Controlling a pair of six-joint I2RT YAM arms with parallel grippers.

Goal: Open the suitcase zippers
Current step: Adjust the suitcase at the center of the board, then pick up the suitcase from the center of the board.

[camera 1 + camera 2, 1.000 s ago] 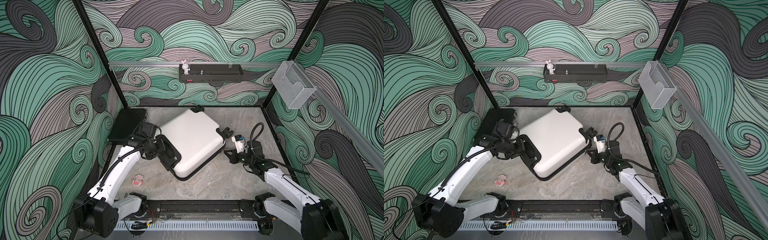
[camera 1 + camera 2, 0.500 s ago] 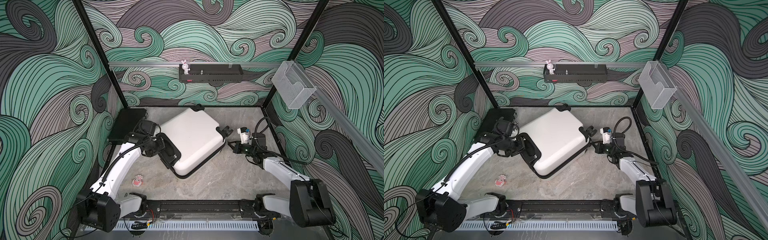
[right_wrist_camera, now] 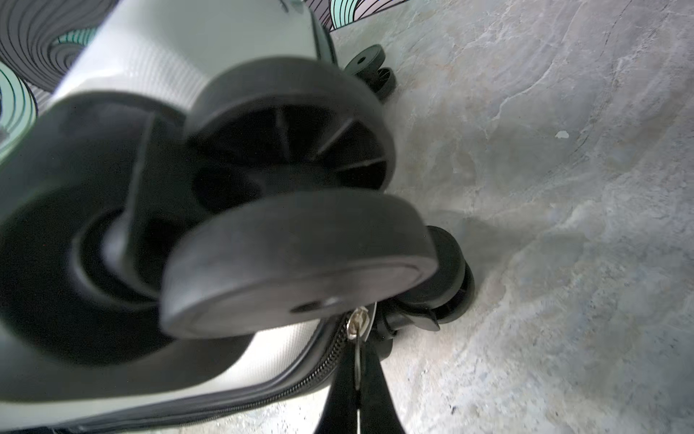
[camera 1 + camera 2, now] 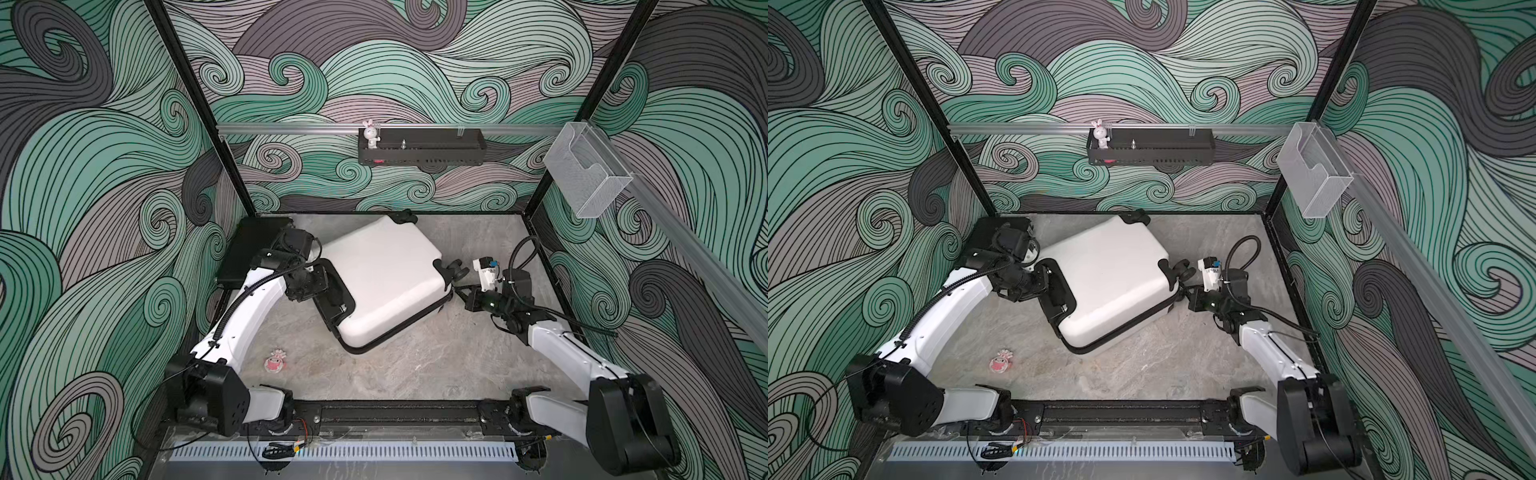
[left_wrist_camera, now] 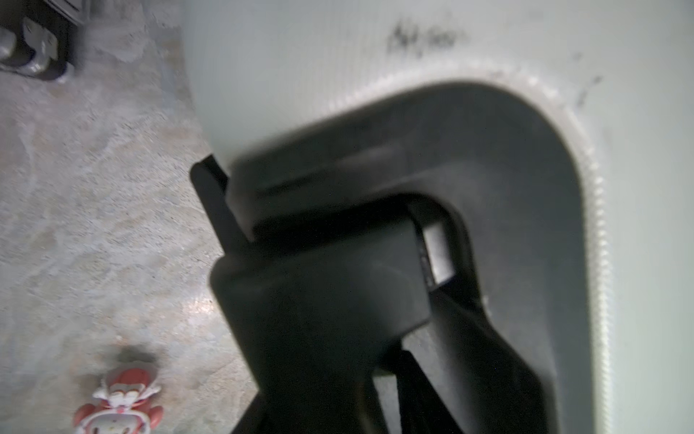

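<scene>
A small white hard-shell suitcase (image 4: 386,266) lies flat and skewed on the grey marbled worktop (image 4: 415,365), towards the back, between the two arms. Its black handle panel (image 4: 345,286) faces the left arm, and its black wheels (image 4: 453,270) face the right arm.

The left tool (image 4: 326,291) sits on the handle panel. In the left wrist view its fingers (image 5: 210,195) straddle the black carry handle (image 5: 319,297), which stands raised from its recess. They are part spread and clamp it.

The right tool (image 3: 358,370) is low at the wheel-end corner nearest the right arm, just under a double wheel. Its fingers (image 3: 377,379) are pressed together on the thin metal pull tab (image 3: 359,351), which hangs from the silver slider (image 3: 356,323) of the black zipper band (image 3: 300,379). Along the stretch seen in the right wrist view the teeth are meshed. In both top views the band shows as a dark line along the case's near edge.

A flat black briefcase (image 4: 249,253) lies in the back left corner behind the left arm's wrist. A small red-and-white toy figure (image 4: 275,360) lies on the worktop near the left arm, well apart from the suitcase.
</scene>
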